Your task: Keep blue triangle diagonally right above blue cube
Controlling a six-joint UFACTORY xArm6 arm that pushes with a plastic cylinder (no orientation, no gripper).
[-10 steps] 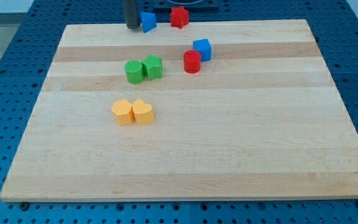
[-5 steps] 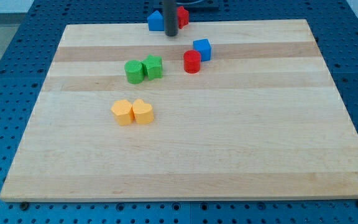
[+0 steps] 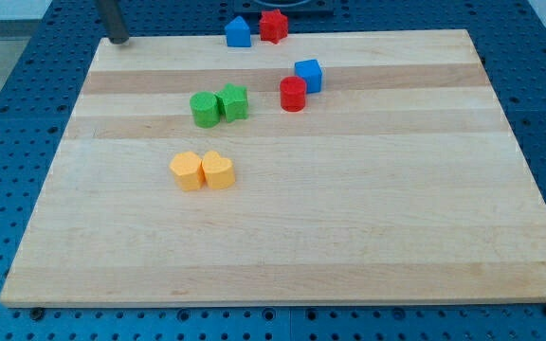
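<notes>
Tip [image 3: 118, 40] far left of blue triangle [image 3: 238, 33]

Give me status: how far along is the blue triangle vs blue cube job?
Not done. The blue triangle sits at the board's top edge, up-left of the blue cube, beside the red block. My tip is off at the view's top left, touching nothing. Left: push the triangle to the cube's upper right.

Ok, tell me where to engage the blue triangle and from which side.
Push only, no grip. Bring my tip, now far off at the view's top left, against the upper-left side of the blue triangle: it sits up-left of the blue cube, with the red block close on its right, so it likely must slide right and slightly down to pass it.
</notes>
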